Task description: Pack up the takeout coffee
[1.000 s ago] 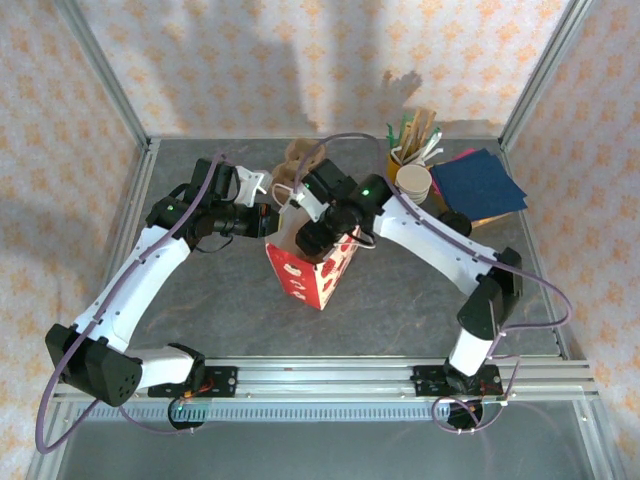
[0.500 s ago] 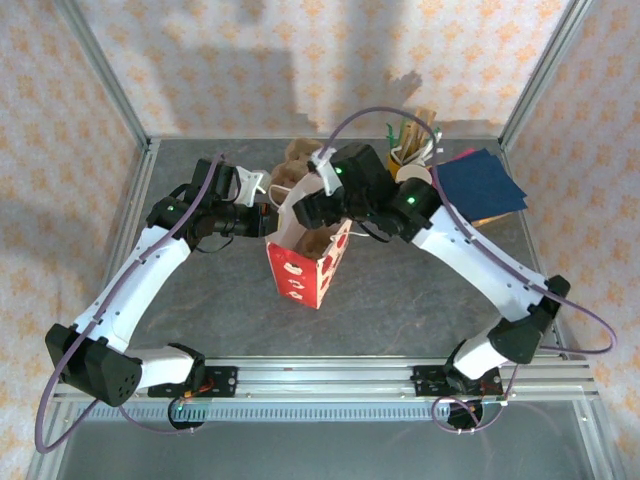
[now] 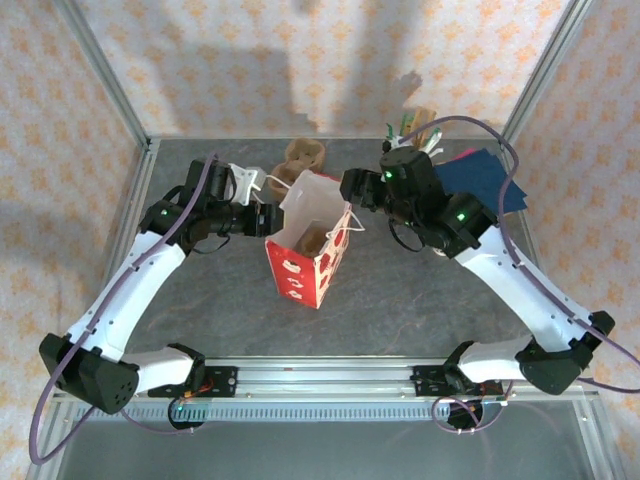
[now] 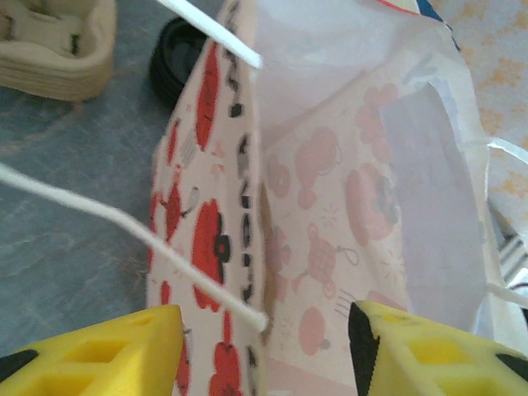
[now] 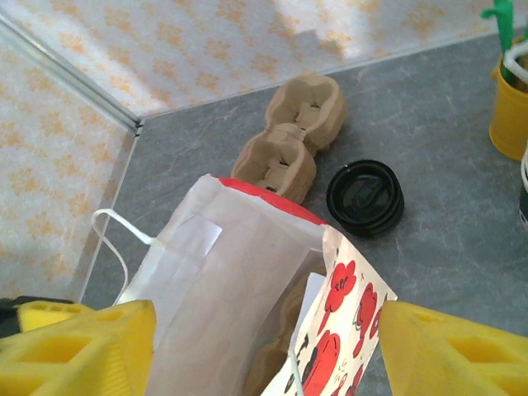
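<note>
The left claw (image 4: pixel 264 326) is open, its yellow fingers either side of the red-and-white paper bag's (image 3: pixel 300 270) wall and a white string handle (image 4: pixel 124 219), closed on neither. The bag stands upright on the grey counter (image 3: pixel 420 300), mouth open, with a brown pulp shape inside. Whether the takeout coffee is in there I cannot tell. Behind the bag lie pulp cup carriers (image 5: pixel 289 136), with a black lid (image 5: pixel 365 198) beside them. The right claw (image 5: pixel 268 322) hovers wide open above the bag's mouth, holding nothing.
</note>
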You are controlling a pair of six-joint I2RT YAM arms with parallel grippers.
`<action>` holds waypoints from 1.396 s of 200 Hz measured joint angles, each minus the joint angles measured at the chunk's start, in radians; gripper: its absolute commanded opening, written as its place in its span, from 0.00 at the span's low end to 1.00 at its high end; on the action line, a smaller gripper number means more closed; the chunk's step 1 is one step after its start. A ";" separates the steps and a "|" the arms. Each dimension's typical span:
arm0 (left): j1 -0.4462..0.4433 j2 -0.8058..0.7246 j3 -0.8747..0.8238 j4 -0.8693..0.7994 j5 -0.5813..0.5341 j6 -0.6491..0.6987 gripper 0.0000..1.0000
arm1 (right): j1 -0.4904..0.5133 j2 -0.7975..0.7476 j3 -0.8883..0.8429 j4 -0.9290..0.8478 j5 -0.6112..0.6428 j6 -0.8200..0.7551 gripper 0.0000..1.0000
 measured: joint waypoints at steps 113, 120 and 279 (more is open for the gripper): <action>-0.004 -0.129 0.031 -0.035 -0.256 0.000 0.70 | -0.068 0.167 -0.066 0.030 -0.159 0.134 0.53; -0.004 -0.136 0.036 -0.038 -0.272 0.000 0.70 | -0.068 0.174 -0.066 0.030 -0.167 0.134 0.50; -0.004 -0.169 0.102 -0.027 -0.396 0.000 0.73 | -0.069 0.140 -0.076 0.063 -0.285 -0.013 0.08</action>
